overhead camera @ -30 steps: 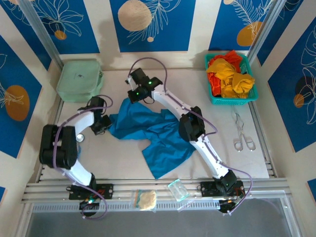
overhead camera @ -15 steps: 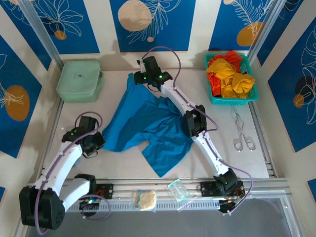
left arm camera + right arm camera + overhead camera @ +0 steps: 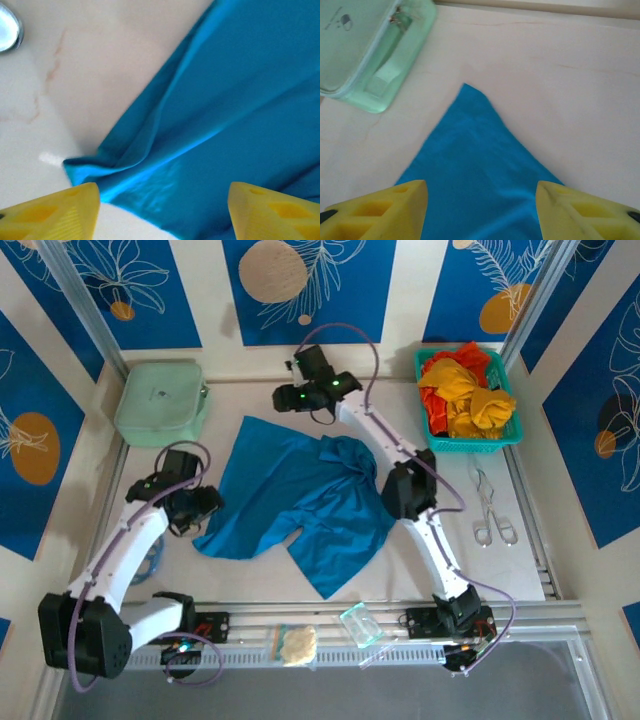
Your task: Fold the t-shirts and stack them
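A deep teal-blue t-shirt (image 3: 300, 495) lies spread out across the middle of the table, still wrinkled on its right side. My left gripper (image 3: 205, 510) hangs over the shirt's near-left corner. In the left wrist view its yellow fingers (image 3: 50, 215) stand wide apart, so the left gripper (image 3: 162, 215) is open above the blue cloth (image 3: 225, 100). My right gripper (image 3: 284, 400) is at the far edge, just past the shirt's back corner. It (image 3: 481, 210) is open too, with the pointed shirt corner (image 3: 470, 145) lying flat between its fingers. Yellow-orange and red t-shirts (image 3: 465, 390) are bunched in the basket.
A teal mesh basket (image 3: 430, 435) stands at the back right. A pale green zip case (image 3: 160, 400), also visible as the case (image 3: 360, 45), sits at the back left. Metal tongs (image 3: 490, 515) lie on the right. A small bag (image 3: 295, 643) and a clear piece (image 3: 362, 623) rest on the front rail.
Both grippers were shut on the blue shirt and pulled it apart, the right toward the back, the left toward the near left. Both have opened and the shirt lies flatter.
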Robot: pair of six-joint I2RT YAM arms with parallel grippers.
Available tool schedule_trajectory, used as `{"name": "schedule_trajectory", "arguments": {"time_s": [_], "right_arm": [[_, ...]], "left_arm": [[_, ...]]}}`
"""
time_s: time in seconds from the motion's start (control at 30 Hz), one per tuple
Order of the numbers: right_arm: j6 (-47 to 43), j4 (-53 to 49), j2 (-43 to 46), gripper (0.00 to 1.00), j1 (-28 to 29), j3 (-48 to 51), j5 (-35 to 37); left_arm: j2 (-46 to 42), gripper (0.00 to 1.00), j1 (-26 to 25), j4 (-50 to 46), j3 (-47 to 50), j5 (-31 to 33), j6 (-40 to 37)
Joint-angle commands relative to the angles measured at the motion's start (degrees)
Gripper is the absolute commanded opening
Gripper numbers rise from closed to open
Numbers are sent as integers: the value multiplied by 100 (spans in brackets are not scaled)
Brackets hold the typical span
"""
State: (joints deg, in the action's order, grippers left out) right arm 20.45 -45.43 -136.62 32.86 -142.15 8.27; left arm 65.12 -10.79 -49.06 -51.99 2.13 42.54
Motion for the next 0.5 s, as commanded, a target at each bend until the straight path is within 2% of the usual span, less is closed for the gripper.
{"name": "schedule_trajectory", "arguments": {"time_s": [0.0, 0.1, 0.2, 0.3, 0.47], "right_arm": [[-60, -894, 1060, 63, -185, 1110, 820], [-55, -994, 1658, 64, -386, 2270, 893], [-119, -1007, 1981, 63, -582, 3078, 1123], [-60, -1092, 2054, 59, -825, 3505, 1036], [42, -992, 1943, 58, -966, 3861, 905]], "left_arm": [[485, 74, -264, 64, -560, 29, -304], [1186, 78, -542, 481, -1005, -129, -488], [2002, 76, -837, 854, -1536, -130, -662], [2902, 72, -978, 1005, -2191, 77, -797], [4206, 63, -949, 1183, -3036, 546, -884]]}}
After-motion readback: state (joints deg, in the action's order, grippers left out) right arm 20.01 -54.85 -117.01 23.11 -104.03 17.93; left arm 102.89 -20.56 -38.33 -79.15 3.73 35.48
